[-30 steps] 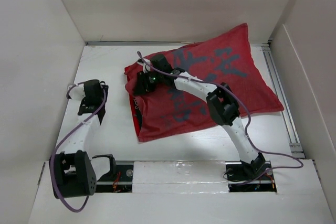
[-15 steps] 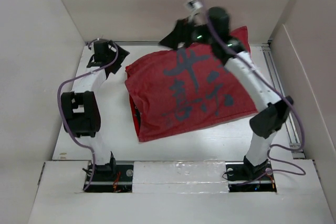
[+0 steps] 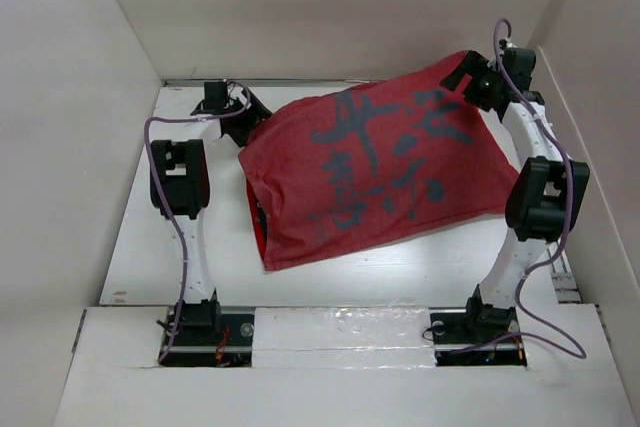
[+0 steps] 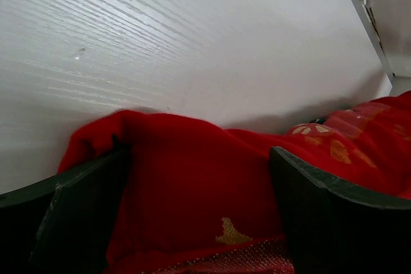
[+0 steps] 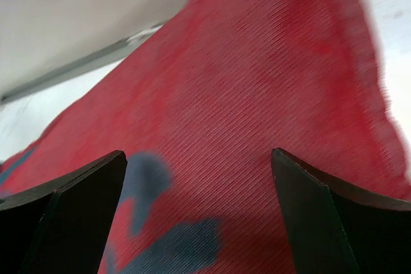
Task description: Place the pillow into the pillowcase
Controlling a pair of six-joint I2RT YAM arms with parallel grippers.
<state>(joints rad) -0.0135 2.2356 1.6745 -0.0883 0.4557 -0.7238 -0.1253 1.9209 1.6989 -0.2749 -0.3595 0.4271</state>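
Note:
The red pillowcase [image 3: 385, 172] lies plump and slanted across the middle of the table, with dark characters on its upper face. No white pillow shows; it is hidden or out of view. My left gripper [image 3: 248, 115] is at the case's far left corner. In the left wrist view [image 4: 198, 158] its jaws stand wide apart with a fold of red fabric [image 4: 192, 190] bearing a gold motif between them. My right gripper [image 3: 472, 82] is at the case's far right corner. In the right wrist view [image 5: 198, 153] its jaws are wide open just over the red cloth [image 5: 257, 94].
White walls enclose the table [image 3: 190, 247] on the left, back and right. A metal rail [image 3: 535, 197] runs along the right side. The case's near left corner [image 3: 270, 257] has a dark opening along its left edge.
The left arm swung from the left side to the case's far left corner. The right arm moved from over the case's left end, up and across, to its far right corner.

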